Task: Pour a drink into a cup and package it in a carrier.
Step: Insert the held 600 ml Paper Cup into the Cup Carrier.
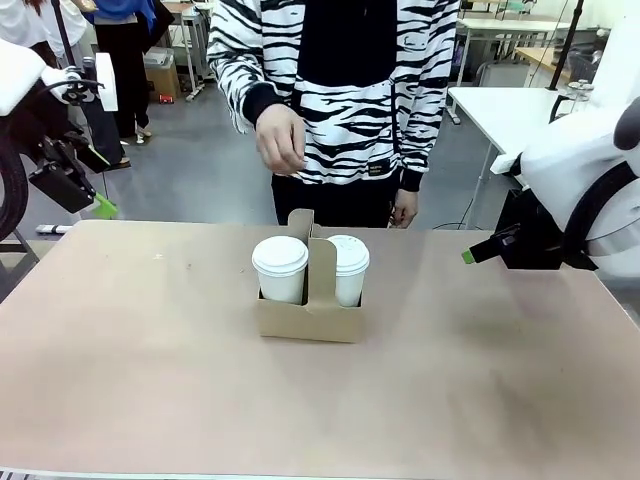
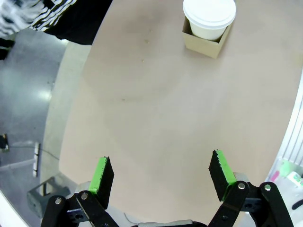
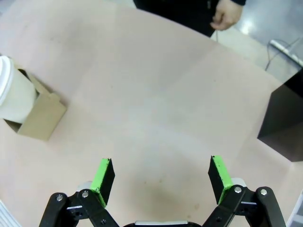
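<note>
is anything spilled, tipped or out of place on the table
Nothing stands out. Two lidded white paper cups stand upright in the brown cardboard carrier mid-table, and the beige tabletop around it looks dry, with a few small brown spots.

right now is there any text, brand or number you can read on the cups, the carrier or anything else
None readable.
Cups: plain white, no print.
Carrier: plain brown cardboard, no print.
Small patch on the hem of the person's striped top: too small and blurred to read.

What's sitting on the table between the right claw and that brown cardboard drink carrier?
Nothing: in the right wrist view, bare beige table runs from the open right gripper to the brown cardboard carrier.
</note>
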Controlling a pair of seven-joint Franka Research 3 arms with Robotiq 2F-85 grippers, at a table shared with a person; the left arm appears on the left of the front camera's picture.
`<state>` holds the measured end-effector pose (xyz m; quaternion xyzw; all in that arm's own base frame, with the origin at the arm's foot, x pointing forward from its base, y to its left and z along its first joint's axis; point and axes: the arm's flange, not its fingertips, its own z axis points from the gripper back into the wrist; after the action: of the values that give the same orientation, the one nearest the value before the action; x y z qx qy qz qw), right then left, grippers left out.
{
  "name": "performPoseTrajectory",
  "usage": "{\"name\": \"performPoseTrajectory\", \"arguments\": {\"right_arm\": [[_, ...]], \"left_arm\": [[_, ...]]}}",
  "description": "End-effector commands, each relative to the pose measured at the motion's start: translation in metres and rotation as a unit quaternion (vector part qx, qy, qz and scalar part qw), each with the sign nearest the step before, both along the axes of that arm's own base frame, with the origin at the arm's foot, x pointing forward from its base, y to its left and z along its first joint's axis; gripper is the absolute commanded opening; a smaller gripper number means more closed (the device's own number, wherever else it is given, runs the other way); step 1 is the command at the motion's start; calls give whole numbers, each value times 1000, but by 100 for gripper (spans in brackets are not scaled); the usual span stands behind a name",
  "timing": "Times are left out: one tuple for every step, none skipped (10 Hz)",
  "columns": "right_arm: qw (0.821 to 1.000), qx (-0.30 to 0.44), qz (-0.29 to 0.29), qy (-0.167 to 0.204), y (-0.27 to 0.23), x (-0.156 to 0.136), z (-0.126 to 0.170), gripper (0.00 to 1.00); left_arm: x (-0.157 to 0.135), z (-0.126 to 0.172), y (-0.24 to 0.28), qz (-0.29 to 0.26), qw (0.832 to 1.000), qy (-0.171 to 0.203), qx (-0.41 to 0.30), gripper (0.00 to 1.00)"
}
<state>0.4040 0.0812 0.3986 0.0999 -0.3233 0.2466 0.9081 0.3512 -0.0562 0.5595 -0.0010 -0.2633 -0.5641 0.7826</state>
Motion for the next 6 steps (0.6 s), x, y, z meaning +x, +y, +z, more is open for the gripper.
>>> {"name": "performPoseTrajectory", "arguments": {"right_arm": [[1000,0,-3,-8,3,-1,1,100],[1000,0,-3,-8,3,-1,1,100],[1000,0,-3,-8,3,-1,1,100],[1000,0,-3,-8,3,-1,1,100],[1000,0,-3,-8,3,-1,1,100],[1000,0,-3,-8,3,-1,1,100]], "left_arm": [[-1,2,0,7,1000,2,-3,100],[-1,2,0,7,1000,2,-3,100],[-1,2,0,7,1000,2,-3,100],[-1,2,0,7,1000,2,-3,100],[-1,2,0,7,1000,2,-3,100],[-1,2,0,7,1000,2,-3,100]]}}
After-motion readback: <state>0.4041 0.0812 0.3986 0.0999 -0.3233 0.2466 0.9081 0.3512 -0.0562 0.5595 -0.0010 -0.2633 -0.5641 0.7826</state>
